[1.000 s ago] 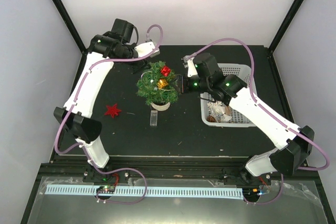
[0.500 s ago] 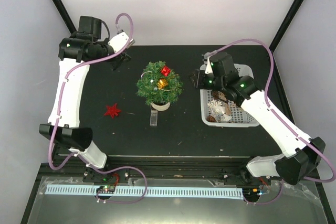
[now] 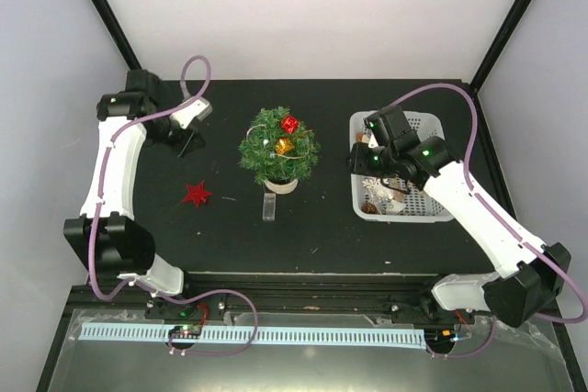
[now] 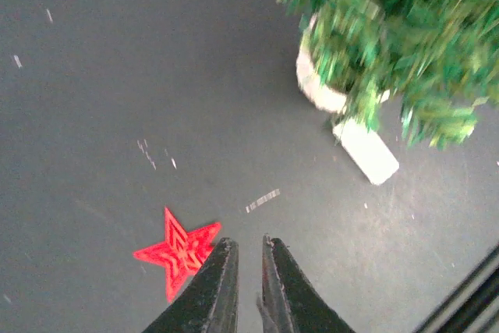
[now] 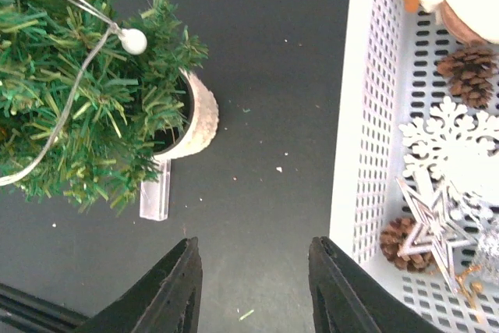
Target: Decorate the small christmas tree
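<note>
The small christmas tree (image 3: pixel 278 151) stands mid-table on its beige base (image 3: pixel 280 185), with a red ornament (image 3: pixel 290 124) and a gold one (image 3: pixel 285 145) on it. It also shows in the left wrist view (image 4: pixel 390 29) and the right wrist view (image 5: pixel 78 91). A red star (image 3: pixel 196 194) lies flat on the table left of the tree. My left gripper (image 3: pixel 191 142) hangs above the table beyond the star (image 4: pixel 178 253); its fingers are almost together and hold nothing (image 4: pixel 248 243). My right gripper (image 3: pixel 354 161) is open and empty (image 5: pixel 253 243), above the table between the tree and the white basket (image 3: pixel 356 199).
The basket wall (image 5: pixel 355 130) is just right of my right fingers. The basket holds a white snowflake (image 5: pixel 452 142), pine cones (image 5: pixel 468 68) and other ornaments. A small clear block (image 3: pixel 268 207) lies in front of the tree base. A thin wire with a white bead (image 5: pixel 132 40) runs over the branches.
My left arm swung from behind the tree out to the left and down toward the red star. My right arm pulled back from the tree to the basket's left edge.
</note>
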Robot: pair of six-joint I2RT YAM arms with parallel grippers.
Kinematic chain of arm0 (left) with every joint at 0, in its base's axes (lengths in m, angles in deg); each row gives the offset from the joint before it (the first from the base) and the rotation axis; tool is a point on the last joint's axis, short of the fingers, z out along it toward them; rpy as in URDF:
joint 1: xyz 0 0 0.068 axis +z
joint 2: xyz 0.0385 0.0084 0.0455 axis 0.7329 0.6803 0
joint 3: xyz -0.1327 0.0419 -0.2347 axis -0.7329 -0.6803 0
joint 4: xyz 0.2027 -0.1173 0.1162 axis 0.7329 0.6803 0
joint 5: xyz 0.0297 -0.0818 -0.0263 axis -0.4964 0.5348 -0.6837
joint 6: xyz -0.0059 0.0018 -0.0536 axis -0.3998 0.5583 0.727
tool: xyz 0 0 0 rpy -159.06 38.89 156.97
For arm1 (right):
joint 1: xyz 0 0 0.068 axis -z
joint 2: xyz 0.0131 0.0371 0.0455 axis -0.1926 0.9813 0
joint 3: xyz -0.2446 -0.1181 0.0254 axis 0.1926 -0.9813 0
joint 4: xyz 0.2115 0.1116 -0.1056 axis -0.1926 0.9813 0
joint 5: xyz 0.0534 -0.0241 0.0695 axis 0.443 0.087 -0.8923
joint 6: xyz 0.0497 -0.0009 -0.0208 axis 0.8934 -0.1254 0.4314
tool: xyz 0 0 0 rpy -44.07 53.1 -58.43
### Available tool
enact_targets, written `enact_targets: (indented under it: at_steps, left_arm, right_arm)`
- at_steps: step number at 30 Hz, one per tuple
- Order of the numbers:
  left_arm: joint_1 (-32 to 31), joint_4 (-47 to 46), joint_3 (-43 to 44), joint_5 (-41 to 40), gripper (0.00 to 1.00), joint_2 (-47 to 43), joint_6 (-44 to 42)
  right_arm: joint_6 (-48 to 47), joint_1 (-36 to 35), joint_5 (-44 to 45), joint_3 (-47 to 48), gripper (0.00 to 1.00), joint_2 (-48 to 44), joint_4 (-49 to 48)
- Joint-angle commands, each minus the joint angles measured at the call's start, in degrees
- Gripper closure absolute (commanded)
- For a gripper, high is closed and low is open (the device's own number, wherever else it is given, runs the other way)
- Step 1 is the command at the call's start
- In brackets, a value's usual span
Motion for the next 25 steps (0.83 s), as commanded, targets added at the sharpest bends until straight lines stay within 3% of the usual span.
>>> enact_targets:
  at_steps: [1,10,14,15,17,19,25]
  left_arm:
    - [3.46,-2.48,-8.39,1.61,0.86,-4.82,-2.35]
    - [3.90,-4.73,-14.84,-6.10,0.66,-6.22,1.68]
    - [3.98,-7.24,-18.10,-7.21,0.62,-5.75,3.13]
    - [3.99,-7.18,-17.82,-6.45,0.61,-5.36,3.63]
    - [3.98,-7.09,-16.79,-2.73,0.61,-4.69,4.08]
    - [3.99,-8.42,-16.62,-0.25,0.60,-4.58,4.29]
    - [4.12,-11.91,-16.31,3.69,0.59,-2.93,3.88]
  right_arm:
    - [0.25,0.19,0.52,1.80,0.59,-3.52,6.00]
    - [-6.53,0.30,-6.56,4.56,0.57,-2.11,12.50]
    - [-5.96,0.28,-8.99,2.43,0.55,-1.80,11.33]
    - [-5.82,0.30,-10.03,1.96,0.53,-1.80,10.49]
    - [-6.50,0.28,-12.94,1.82,0.38,-1.82,7.94]
    - [-7.41,0.27,-12.74,4.14,0.29,-1.33,7.21]
    - [-9.37,0.21,-1.79,12.10,0.26,0.45,13.81]
